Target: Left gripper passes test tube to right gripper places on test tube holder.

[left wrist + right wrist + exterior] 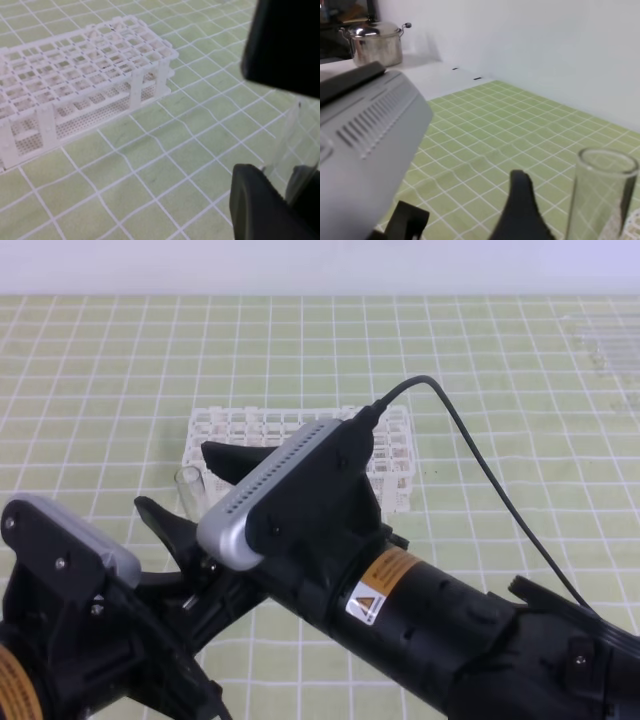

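Slim clear glass test tube [187,492] upright, above the surface [90,390], just near-left of white plastic lattice holder [392,455]. Black two-fingered left tool [280,187] clamped on tube's lower part. Black two-fingered right tool [205,475] jaws spread wide beside the tube; whether they touch it can't be told.

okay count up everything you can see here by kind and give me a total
Grippers: 2, left gripper, right gripper
Test tubes: 1, test tube
White racks: 1, test tube holder
Clear racks: 1, clear rack
Steel pots: 1, steel pot
Total: 6
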`<move>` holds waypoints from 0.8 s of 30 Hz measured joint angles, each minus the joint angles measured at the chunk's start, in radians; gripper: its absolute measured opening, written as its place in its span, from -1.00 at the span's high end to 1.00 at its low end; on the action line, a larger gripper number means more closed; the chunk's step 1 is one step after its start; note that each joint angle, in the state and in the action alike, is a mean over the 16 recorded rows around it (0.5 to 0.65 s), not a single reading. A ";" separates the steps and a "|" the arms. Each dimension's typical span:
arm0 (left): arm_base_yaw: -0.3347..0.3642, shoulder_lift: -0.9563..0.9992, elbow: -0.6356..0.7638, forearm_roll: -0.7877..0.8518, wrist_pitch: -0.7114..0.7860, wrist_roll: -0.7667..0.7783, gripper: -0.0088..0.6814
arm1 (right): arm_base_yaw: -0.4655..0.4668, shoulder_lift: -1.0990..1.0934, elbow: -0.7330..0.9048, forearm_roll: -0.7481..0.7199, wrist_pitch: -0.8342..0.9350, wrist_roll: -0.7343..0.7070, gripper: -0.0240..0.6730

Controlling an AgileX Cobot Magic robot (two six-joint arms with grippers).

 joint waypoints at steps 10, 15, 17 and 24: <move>0.000 0.000 0.000 -0.001 0.000 0.000 0.89 | 0.000 0.002 0.000 -0.012 0.000 0.000 0.07; 0.000 0.000 0.000 -0.001 -0.001 0.000 0.91 | 0.000 0.002 0.000 -0.015 -0.002 0.000 0.29; 0.000 0.000 0.000 -0.001 -0.002 0.000 0.93 | 0.000 0.002 0.000 -0.017 -0.004 0.001 0.36; 0.000 0.000 -0.001 -0.001 -0.004 0.000 0.95 | 0.000 0.002 0.000 -0.020 -0.012 0.005 0.56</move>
